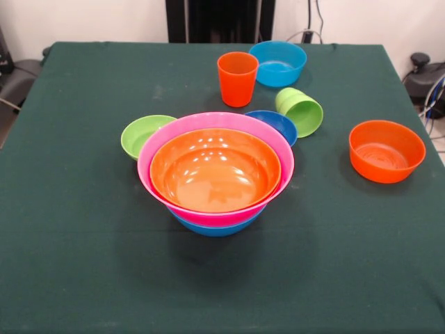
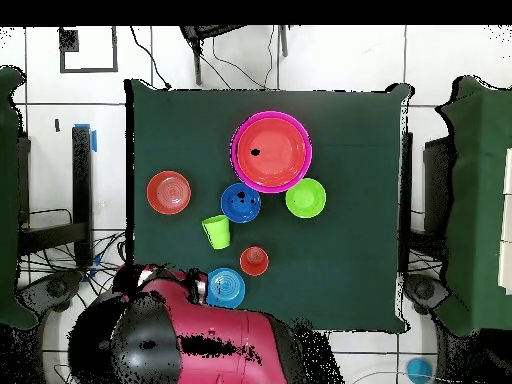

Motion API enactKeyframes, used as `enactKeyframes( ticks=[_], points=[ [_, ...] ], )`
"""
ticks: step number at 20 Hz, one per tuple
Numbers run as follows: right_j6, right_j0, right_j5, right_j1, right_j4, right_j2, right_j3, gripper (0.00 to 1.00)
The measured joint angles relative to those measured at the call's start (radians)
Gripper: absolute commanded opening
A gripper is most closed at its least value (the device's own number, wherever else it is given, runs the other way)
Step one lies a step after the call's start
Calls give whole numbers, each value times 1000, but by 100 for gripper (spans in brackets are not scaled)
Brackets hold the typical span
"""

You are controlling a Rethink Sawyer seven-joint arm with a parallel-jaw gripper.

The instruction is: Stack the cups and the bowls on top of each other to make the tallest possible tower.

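Dark green tablecloth [image 1: 83,264] over a square table; pale tiled floor [image 2: 330,60] around it, loose black cables [image 2: 225,65] trailing across; white wall [image 1: 90,21] behind.

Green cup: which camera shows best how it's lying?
The front view: the green cup lies tipped on its side, mouth toward the camera, beside the small blue bowl. The overhead view shows only a small green shape, its orientation harder to read.

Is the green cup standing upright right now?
No, the green cup lies tipped on its side, mouth facing the camera, beside the small blue bowl.
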Motion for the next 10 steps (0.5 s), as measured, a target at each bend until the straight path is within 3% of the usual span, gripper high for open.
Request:
enactKeyframes(
  ticks=[10],
  points=[
    [0, -28, -132, 51, 4, 42, 90, 100]
  ],
)
